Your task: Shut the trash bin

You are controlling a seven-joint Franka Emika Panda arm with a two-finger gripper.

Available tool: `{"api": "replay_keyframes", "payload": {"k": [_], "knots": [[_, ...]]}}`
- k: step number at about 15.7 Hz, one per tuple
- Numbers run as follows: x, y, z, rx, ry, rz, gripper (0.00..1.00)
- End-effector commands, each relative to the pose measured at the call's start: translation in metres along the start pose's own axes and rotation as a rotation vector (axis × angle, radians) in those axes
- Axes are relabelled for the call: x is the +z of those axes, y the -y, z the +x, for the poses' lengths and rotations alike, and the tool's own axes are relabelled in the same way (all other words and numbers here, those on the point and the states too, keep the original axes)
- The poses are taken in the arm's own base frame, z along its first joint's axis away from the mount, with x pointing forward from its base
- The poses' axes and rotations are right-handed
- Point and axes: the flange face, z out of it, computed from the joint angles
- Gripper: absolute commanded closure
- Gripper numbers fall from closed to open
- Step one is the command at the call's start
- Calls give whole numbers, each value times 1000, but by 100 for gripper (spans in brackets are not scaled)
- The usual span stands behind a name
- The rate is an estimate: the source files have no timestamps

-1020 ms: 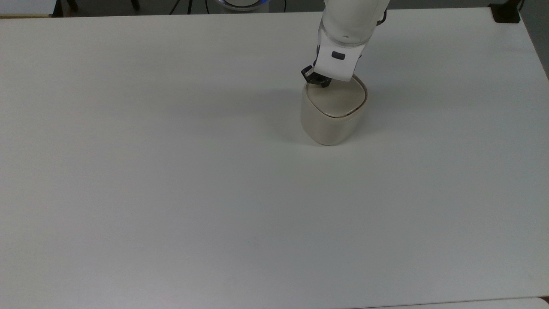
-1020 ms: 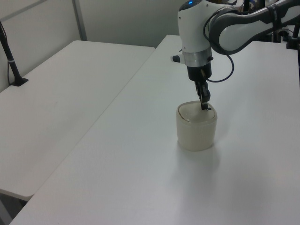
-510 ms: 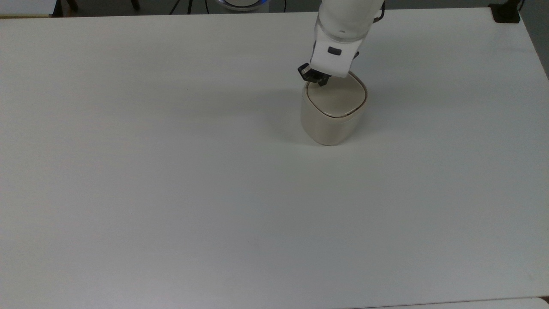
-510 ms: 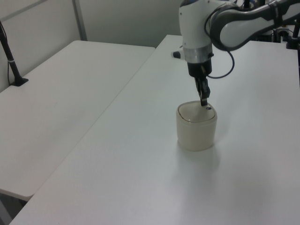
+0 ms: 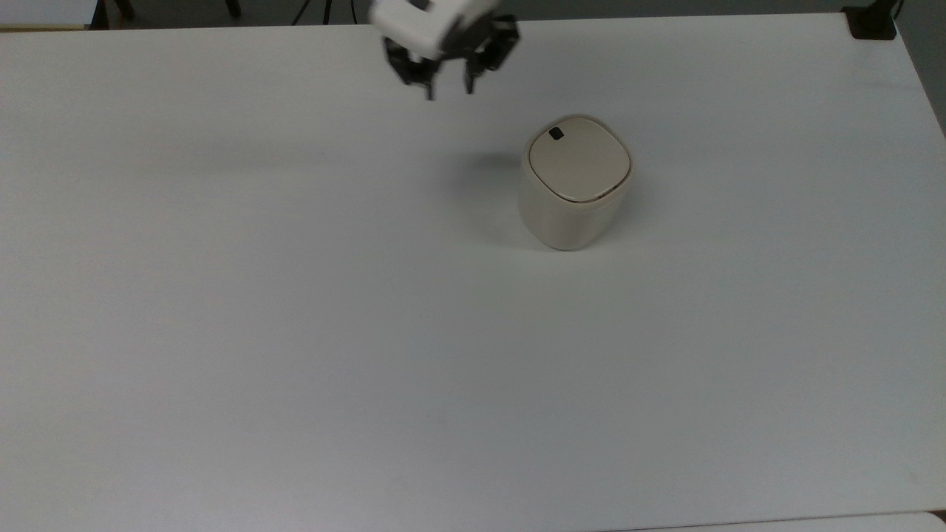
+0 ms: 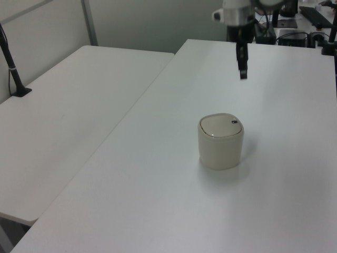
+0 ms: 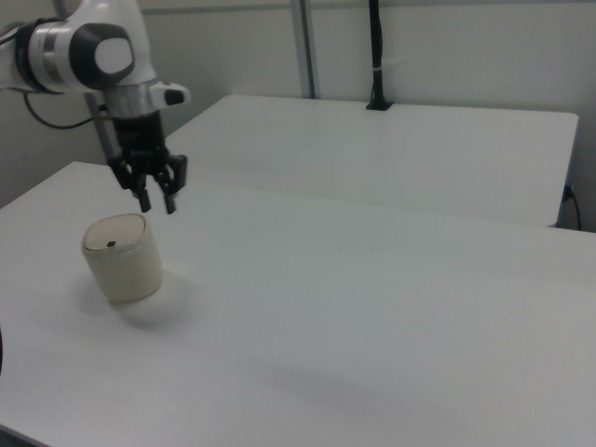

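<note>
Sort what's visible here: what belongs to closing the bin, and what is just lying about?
Belongs to the job:
- trash bin, lid lying flat
- pincer, open, raised clear of the bin

Just there:
- white table under the bin
- second table alongside
- black pole on the far table

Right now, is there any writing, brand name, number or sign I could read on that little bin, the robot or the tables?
No readable text on anything here.
Trash bin: one small black square mark near the lid's edge, with no letters or numbers to make out.
Robot hand: plain white and black, no label legible.
Table: bare, no markings.
</note>
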Motion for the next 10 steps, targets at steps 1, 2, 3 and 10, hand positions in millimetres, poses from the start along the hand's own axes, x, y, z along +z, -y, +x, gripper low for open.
{"api": "replay_keyframes", "payload": {"k": [1, 2, 3, 10], "knots": [[-23, -61, -31, 140, -23, 2, 0], [-23, -71, -34, 161, -22, 3, 0], [-23, -84, -37, 186, -24, 5, 0], [-44, -107, -58, 247, -55, 11, 0]]}}
